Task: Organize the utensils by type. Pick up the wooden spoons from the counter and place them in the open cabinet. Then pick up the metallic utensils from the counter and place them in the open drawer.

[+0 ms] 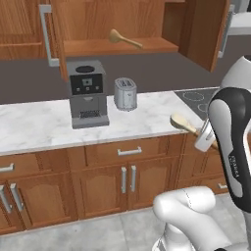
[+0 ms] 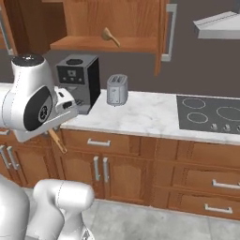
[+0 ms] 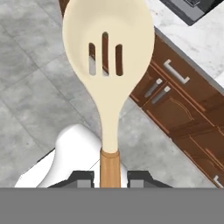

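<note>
My gripper [image 3: 110, 177] is shut on the brown handle of a wooden spoon [image 3: 107, 48] with a pale slotted bowl. From the left base view this spoon [image 1: 184, 123] hangs in the air off the counter's [image 1: 39, 122] right front corner, with the gripper [image 1: 202, 133] beside my forearm. The right base view shows its handle [image 2: 57, 139] sticking down below my arm. A second wooden spoon [image 1: 125, 39] [image 2: 110, 36] lies on the shelf of the open cabinet [image 1: 152, 46] [image 2: 84, 44]. The metallic utensils and the drawer are out of view.
A coffee machine [image 1: 87, 93] [image 2: 77, 82] and a toaster [image 1: 125, 93] [image 2: 116, 89] stand on the counter under the cabinet. The cabinet's open doors [image 1: 46, 34] [image 2: 169, 33] jut out on both sides. A cooktop [image 2: 211, 112] lies to the right, under a hood [image 2: 218, 23].
</note>
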You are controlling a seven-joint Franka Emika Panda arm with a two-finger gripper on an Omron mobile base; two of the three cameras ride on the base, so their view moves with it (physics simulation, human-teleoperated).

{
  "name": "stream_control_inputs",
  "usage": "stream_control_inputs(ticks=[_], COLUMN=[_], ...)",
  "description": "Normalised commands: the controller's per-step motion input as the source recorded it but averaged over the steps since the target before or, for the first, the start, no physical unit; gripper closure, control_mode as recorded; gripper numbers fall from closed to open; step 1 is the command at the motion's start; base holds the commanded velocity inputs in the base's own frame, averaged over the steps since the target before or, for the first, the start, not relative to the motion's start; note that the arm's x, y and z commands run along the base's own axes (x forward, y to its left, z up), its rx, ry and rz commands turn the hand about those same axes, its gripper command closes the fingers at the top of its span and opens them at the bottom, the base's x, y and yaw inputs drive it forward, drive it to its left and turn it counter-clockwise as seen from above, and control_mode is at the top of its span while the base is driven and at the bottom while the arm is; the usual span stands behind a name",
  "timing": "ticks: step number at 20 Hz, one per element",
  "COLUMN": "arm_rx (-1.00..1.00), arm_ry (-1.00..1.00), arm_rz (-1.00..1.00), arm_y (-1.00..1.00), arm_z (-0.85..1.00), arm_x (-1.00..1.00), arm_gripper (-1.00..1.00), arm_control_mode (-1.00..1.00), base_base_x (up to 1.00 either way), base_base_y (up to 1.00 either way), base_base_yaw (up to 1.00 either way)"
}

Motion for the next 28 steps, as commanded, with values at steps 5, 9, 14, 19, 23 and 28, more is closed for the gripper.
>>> stream_control_inputs(ticks=[5,9,14,19,23,28], arm_rx=[0.0,0.0,0.0,0.0,0.0,0.0], arm_ry=[0.0,0.0,0.0,0.0,0.0,0.0], arm_rz=[0.0,0.0,0.0,0.0,0.0,0.0], arm_y=[0.0,0.0,0.0,0.0,0.0,0.0], arm_z=[0.0,0.0,0.0,0.0,0.0,0.0], arm_x=[0.0,0.0,0.0,0.0,0.0,0.0], arm_gripper=[1.0,1.0,1.0,1.0,1.0,1.0], arm_control_mode=[1.0,1.0,1.0,1.0,1.0,1.0], base_base_x=[0.88,0.84,0.69,0.69,0.74,0.24], base_base_y=[-0.15,-0.19,-0.2,-0.18,-0.23,0.0], base_base_yaw=[0.0,-0.03,-0.05,-0.07,-0.1,-0.05])
